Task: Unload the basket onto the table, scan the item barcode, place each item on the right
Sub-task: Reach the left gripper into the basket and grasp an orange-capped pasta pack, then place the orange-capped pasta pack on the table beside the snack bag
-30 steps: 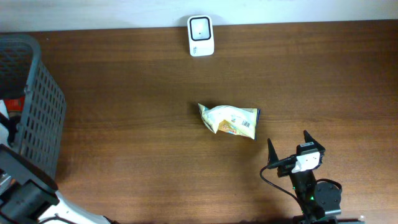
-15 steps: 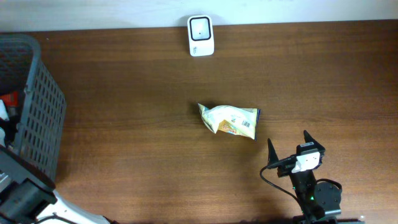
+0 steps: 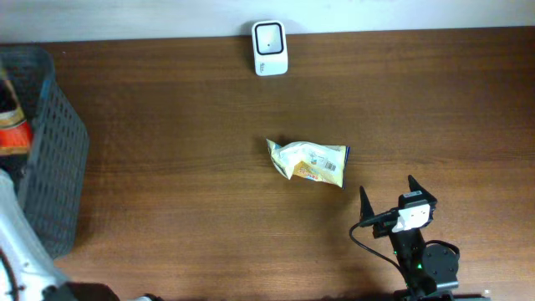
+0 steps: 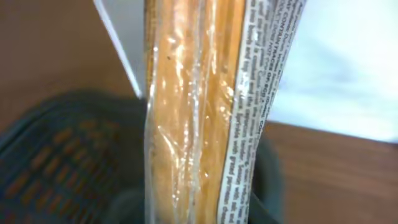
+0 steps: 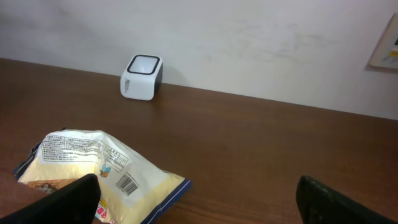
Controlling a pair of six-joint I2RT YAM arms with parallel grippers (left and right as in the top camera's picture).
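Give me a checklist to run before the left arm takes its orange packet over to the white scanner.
1. Grip on the clear-wrapped orange packet: ok, it hangs upright at the left wrist camera, though the left gripper's fingers are hidden.
2. Barcode facing out: cannot tell, only small print shows.
3. Packet clear of the dark mesh basket: cannot tell.
4. White box-shaped scanner: ok, upright at the far edge, nothing in front.
5. Yellow crinkled snack bag: ok, mid-table, apart from the scanner.
6. Right gripper: ok, open, at the near edge.
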